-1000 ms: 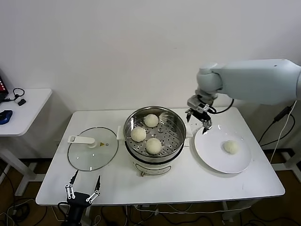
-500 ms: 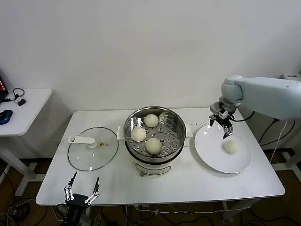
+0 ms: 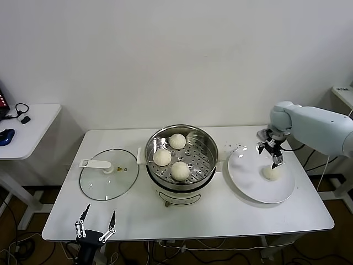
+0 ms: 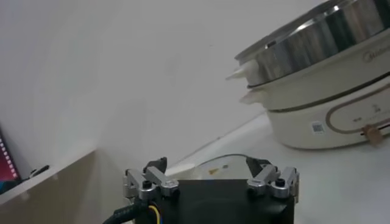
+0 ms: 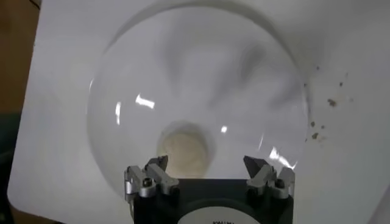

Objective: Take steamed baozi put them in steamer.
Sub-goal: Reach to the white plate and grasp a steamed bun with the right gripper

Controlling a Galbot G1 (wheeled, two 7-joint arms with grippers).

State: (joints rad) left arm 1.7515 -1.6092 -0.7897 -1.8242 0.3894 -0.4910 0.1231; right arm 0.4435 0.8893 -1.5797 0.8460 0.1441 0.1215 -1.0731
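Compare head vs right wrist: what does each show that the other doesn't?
Head only: the steamer with three baozi on its tray, the glass lid to its left, the left gripper parked open above the table's front edge, and the side desk.
Right wrist only: a close view of the brown crumbs on the table beside the plate.
Both: the white plate, the last baozi on it, and the right gripper open above that bun.

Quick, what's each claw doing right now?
Left gripper: open, empty, parked above the table's front edge.
Right gripper: open, empty, above the last baozi on the plate.
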